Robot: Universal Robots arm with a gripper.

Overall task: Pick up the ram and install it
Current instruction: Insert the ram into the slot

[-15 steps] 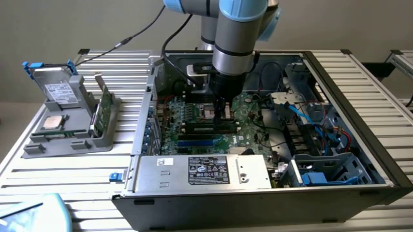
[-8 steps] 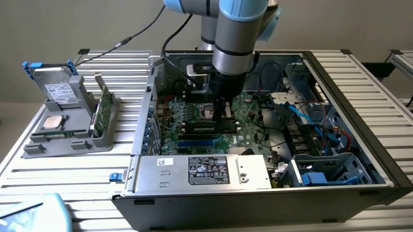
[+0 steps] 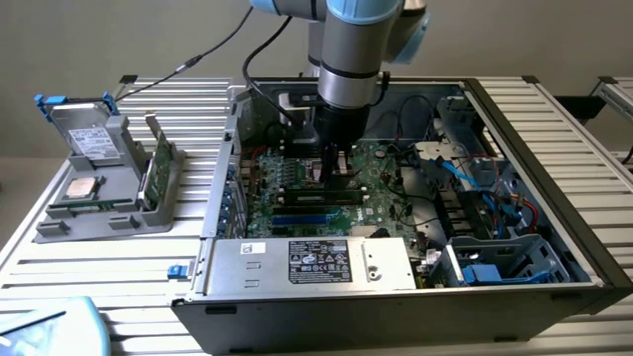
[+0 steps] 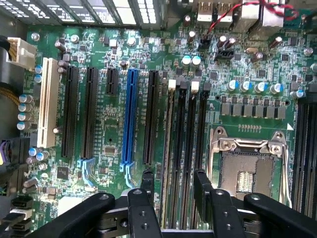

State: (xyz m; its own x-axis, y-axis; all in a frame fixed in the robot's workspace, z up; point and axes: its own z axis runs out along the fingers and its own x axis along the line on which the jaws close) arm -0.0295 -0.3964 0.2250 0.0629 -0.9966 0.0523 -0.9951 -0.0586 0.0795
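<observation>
Exterior view is showing the grey robot arm reaching into the open black computer case [image 3: 554,148] on the slatted metal bench [image 3: 118,259]. The black two-finger claw [image 3: 339,174] is hovering right over the memory slots. At the exterior view's left, a grey plastic holder [image 3: 118,215] is carrying a boxy grey drive [image 3: 94,141], a square silver chip [image 3: 81,189] and an upright green board [image 3: 158,170], well apart from the claw.

Wrist view is showing the green motherboard [image 4: 104,124], a long blue slot [image 4: 131,114] and the empty metal processor socket [image 4: 245,168]. The claw [image 4: 173,174] is standing part open, gripping nothing.

The long thin green ram [image 4: 169,148] appears to be sitting edge-up in the grey holder, not between the fingers [image 4: 147,176]. In the exterior view, the ram [image 3: 322,196] is standing at the left, away from the claw.
</observation>
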